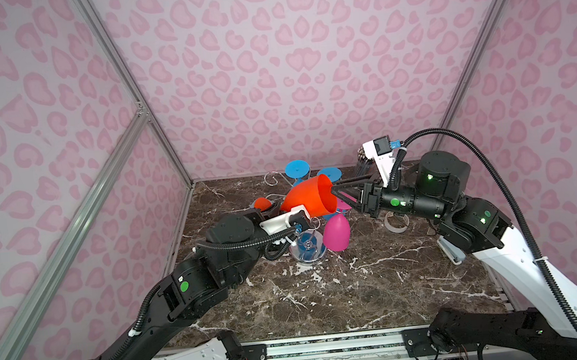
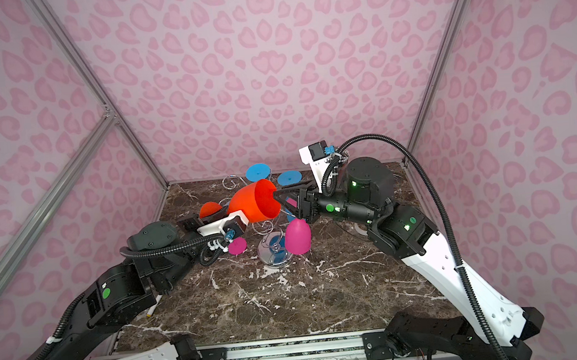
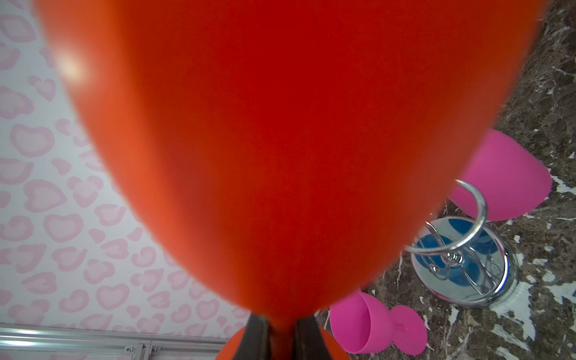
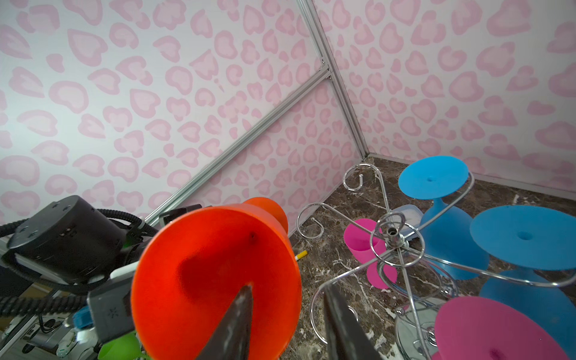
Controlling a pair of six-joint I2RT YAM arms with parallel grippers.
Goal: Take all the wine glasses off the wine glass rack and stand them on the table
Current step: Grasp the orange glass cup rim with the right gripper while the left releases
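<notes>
Straddling the open rim of an orange wine glass (image 1: 304,195), the right gripper (image 4: 285,293) is being seen with its two dark, pointed fingers apart. One finger is being poked inside the bowl and the other is being held outside it. The thin wall is lying between them, and no pinch is being shown.

The glass is being carried in the air on its side, with its long axis nearly level. Its mouth is being turned toward the right gripper and its foot toward the left arm. At that far end the left gripper (image 3: 282,339) is being clamped on the stem, just under the bowl. The coming move is being judged to turn on the rim wall being caught squarely between the right fingers.

The glass is being read as smooth, matte, opaque plastic, tulip-shaped and widening toward the mouth. It is being held just beside the wine glass rack (image 4: 391,232) and is appearing clear of the wires. The rack is being made out as shiny chrome wire, with a round mirror base, a central stem and curled arms. A blue glass (image 1: 296,168), a second blue glass (image 1: 329,174) and a pink glass (image 1: 336,232) are hanging upside down from it. A fallen pink glass (image 3: 367,324) is lying on the dark, white-veined marble table (image 1: 326,302).
</notes>
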